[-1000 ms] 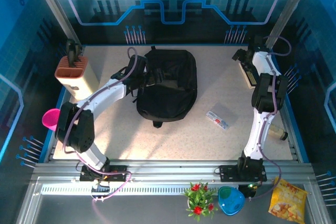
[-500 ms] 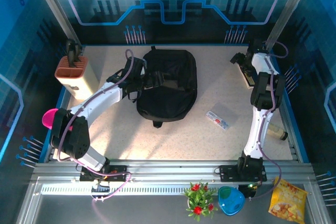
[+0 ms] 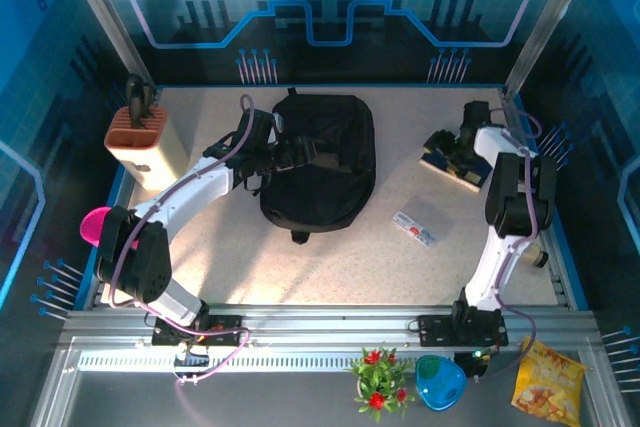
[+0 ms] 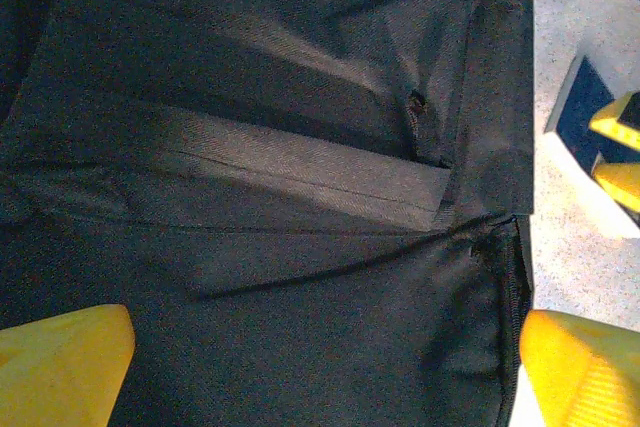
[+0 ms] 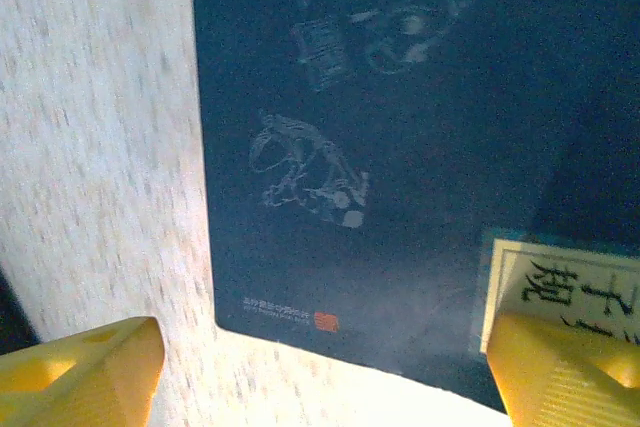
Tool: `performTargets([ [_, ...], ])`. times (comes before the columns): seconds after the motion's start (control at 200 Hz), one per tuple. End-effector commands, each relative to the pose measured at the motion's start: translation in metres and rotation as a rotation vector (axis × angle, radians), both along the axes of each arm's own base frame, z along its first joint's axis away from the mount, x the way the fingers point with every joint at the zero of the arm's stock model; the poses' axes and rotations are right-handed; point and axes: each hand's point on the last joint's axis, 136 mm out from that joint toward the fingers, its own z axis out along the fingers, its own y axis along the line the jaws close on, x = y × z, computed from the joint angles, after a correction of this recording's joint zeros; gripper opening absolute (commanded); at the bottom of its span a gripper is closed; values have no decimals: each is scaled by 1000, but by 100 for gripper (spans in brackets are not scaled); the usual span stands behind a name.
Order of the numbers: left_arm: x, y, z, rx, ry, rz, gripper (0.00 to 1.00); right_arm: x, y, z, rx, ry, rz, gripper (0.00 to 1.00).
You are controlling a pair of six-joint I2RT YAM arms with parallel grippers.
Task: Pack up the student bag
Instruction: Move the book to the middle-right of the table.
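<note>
Student bag (image 3: 320, 162) lies flat on the desk (image 3: 400, 257), left of centre towards the far side. Left pincer (image 4: 320, 372) is at the bag's left edge, fingers spread wide over the black fabric and clamping nothing. Right pincer (image 5: 320, 372), likewise released, hangs over a dark blue book (image 5: 380, 147) near the desk's right edge, well apart from the bag.

The left arm (image 3: 190, 187) and right arm (image 3: 490, 262) are showing white shells broken by bulky black joints, each trailing a loose purple-grey cable (image 3: 243, 115) up from a black base (image 3: 200, 327) on the rail (image 3: 330, 322), while the left fingers (image 4: 60, 362) and right fingers (image 5: 560, 372) are showing as blunt, finely ribbed yellow wedges.
</note>
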Motion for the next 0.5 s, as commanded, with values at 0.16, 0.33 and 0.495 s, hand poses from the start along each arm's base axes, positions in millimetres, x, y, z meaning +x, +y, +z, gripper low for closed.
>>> performTargets([
  [0.16, -1, -11, 12, -75, -18, -29, 99, -62, 27, 4, -34, 27, -4, 85],
  [0.33, 2, -16, 14, -97, -17, -37, 99, -31, 43, 24, -56, -20, 69, 85],
  [0.495, 0, -19, 15, -114, -13, -43, 99, 0, 51, 20, -94, -16, 86, 85],
])
